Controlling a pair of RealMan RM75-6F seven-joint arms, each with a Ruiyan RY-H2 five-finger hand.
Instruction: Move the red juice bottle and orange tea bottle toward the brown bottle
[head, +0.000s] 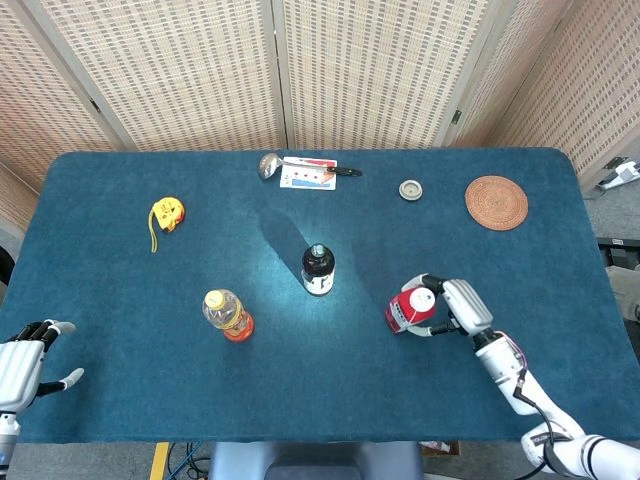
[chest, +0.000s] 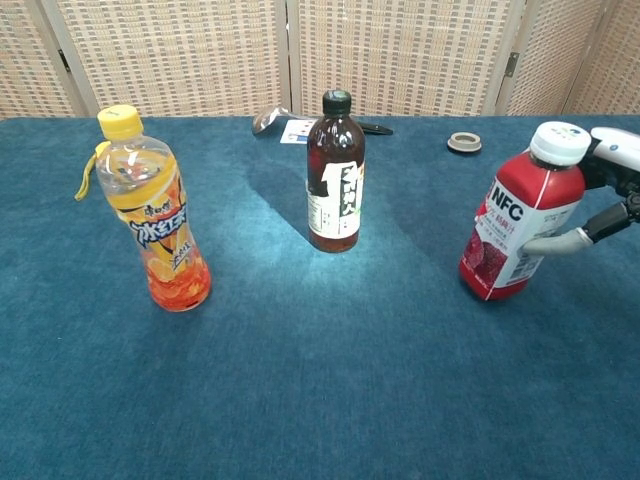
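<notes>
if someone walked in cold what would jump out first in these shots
Three bottles stand in a loose row on the blue table. The brown bottle is in the middle, the orange tea bottle stands alone to its left, and the red juice bottle leans at the right. The right hand grips that red bottle, while the left hand hangs open at the table's near left corner.
</notes>
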